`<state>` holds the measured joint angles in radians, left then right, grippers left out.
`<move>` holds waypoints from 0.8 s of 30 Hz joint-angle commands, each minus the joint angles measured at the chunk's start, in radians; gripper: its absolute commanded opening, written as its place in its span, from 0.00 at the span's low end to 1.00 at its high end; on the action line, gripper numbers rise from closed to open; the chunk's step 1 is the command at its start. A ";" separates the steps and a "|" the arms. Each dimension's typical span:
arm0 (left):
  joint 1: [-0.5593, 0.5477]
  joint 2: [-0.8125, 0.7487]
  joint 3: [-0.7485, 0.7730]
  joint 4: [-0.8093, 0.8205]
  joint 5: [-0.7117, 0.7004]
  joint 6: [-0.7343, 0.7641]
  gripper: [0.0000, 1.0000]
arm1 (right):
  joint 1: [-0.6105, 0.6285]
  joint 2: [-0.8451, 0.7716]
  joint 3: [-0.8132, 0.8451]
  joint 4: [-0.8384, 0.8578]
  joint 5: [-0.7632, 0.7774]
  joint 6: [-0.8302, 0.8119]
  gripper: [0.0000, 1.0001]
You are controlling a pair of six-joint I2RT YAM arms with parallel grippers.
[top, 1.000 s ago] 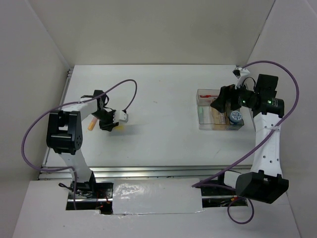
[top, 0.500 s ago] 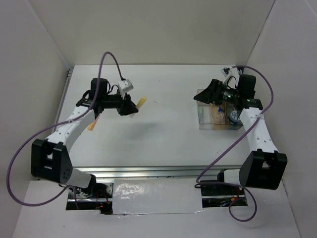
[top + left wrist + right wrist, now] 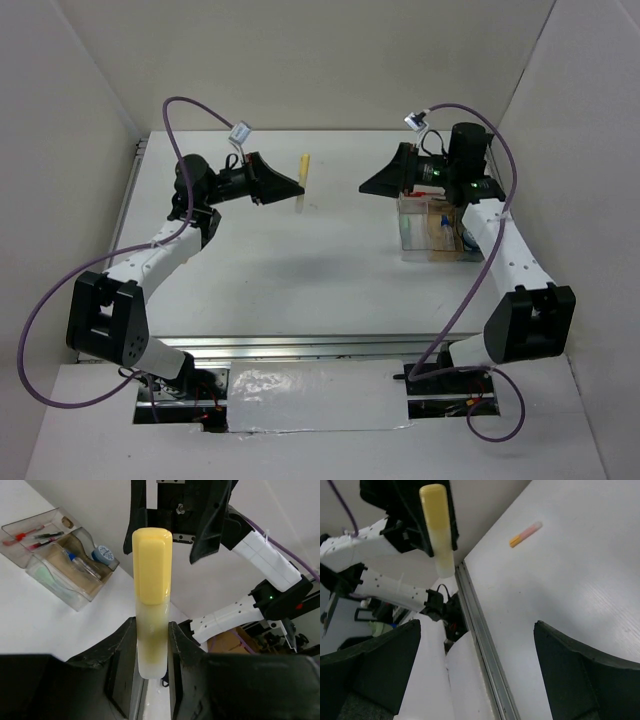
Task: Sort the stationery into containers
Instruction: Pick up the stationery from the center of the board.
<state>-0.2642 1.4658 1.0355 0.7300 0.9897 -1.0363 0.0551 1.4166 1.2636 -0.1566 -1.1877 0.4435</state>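
My left gripper [image 3: 297,187] is shut on a stubby yellow marker [image 3: 303,177], held level in the air over the far middle of the table; it fills the left wrist view [image 3: 151,575] between my pads [image 3: 125,650]. My right gripper [image 3: 372,186] is open and empty, raised left of the clear compartmented box [image 3: 440,258] and pointing at the marker [image 3: 436,520]. The box [image 3: 75,600] holds red pens [image 3: 27,536], a blue-tipped tube [image 3: 80,564] and a blue-white roll [image 3: 103,555]. An orange marker [image 3: 525,534] lies on the table.
A metal rail [image 3: 135,160] runs along the table's left edge and another [image 3: 300,345] along the near edge. White walls close in the far side and both sides. Purple cables loop above both arms.
My left arm has lifted the yellow marker off the left side and carried it up to the far middle. My right gripper has swung left from over the box toward it.
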 commanded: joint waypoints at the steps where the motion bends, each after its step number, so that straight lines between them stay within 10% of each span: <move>1: -0.003 -0.018 -0.023 0.189 -0.009 -0.177 0.01 | 0.072 0.008 0.062 -0.003 -0.049 -0.062 1.00; 24: -0.007 -0.044 -0.107 0.071 -0.049 -0.111 0.00 | 0.279 0.239 0.121 0.528 -0.056 0.436 0.99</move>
<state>-0.2676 1.4609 0.9512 0.7620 0.9543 -1.1526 0.3378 1.6501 1.3312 0.2565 -1.2366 0.8299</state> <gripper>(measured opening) 0.382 0.990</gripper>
